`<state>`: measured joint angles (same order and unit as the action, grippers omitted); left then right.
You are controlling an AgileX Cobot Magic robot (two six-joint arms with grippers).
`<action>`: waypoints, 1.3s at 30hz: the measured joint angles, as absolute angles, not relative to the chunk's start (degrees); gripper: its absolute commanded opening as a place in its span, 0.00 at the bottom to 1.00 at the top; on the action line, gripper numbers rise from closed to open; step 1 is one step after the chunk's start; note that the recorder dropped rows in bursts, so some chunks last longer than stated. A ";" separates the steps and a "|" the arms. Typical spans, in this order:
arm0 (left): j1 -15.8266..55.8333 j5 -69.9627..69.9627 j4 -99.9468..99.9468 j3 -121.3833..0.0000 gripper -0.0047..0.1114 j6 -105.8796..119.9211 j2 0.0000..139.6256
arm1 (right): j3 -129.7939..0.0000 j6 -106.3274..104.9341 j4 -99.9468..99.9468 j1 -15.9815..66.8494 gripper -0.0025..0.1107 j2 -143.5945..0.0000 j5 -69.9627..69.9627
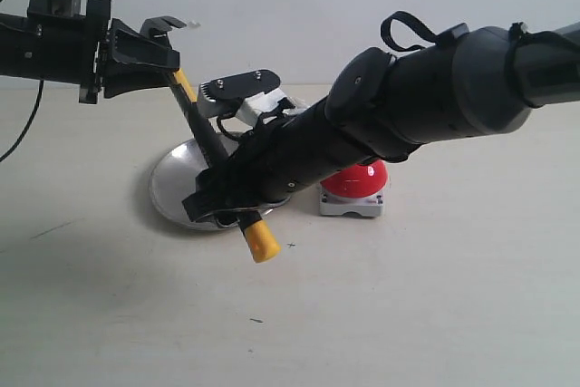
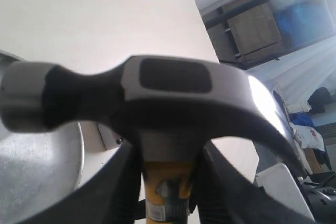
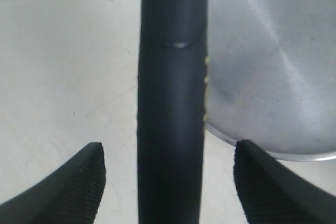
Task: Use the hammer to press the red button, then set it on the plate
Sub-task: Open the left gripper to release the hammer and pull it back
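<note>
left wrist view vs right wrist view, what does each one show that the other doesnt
Only the left wrist view: the hammer head and yellow neck, clamped by the left end effector, plus a cabinet in the background.
Only the right wrist view: the black handle running between the partly open fingers of the right end effector, with a gap on each side.
Both: the plate and the table.
</note>
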<state>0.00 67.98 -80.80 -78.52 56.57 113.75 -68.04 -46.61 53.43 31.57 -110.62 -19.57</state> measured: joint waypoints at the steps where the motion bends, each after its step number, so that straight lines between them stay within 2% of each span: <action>1: 0.00 67.98 -80.80 -78.52 0.04 56.57 113.75 | -68.04 -46.61 53.43 31.57 0.60 -110.74 -19.70; 12: 0.00 67.98 -81.03 -78.52 0.04 56.77 113.75 | -68.04 -45.95 52.29 31.57 0.55 -111.07 -19.96; 16: 0.00 67.98 -81.03 -78.52 0.04 56.77 113.75 | -68.04 -45.95 51.90 31.57 0.39 -111.07 -19.96; 20: 0.00 67.98 -81.36 -78.52 0.04 56.82 113.75 | -68.04 -45.85 51.68 31.57 0.12 -111.07 -19.96; 22: 0.00 67.98 -81.36 -78.52 0.04 56.82 113.75 | -68.04 -45.71 51.35 31.57 0.02 -111.07 -19.83; 28: 0.00 68.10 -81.39 -78.52 0.04 57.48 113.75 | -68.04 -45.71 50.57 31.57 0.02 -111.07 -19.62; 30: 0.00 68.10 -81.39 -78.52 0.08 57.53 113.75 | -68.04 -45.71 50.42 31.57 0.02 -111.07 -19.62; 36: 0.00 68.10 -81.39 -78.52 0.43 57.62 113.75 | -68.04 -45.71 50.18 31.57 0.02 -111.07 -19.43; 39: 0.00 68.36 -81.39 -78.52 0.52 57.62 113.75 | -68.04 -45.71 49.82 31.57 0.02 -111.07 -19.19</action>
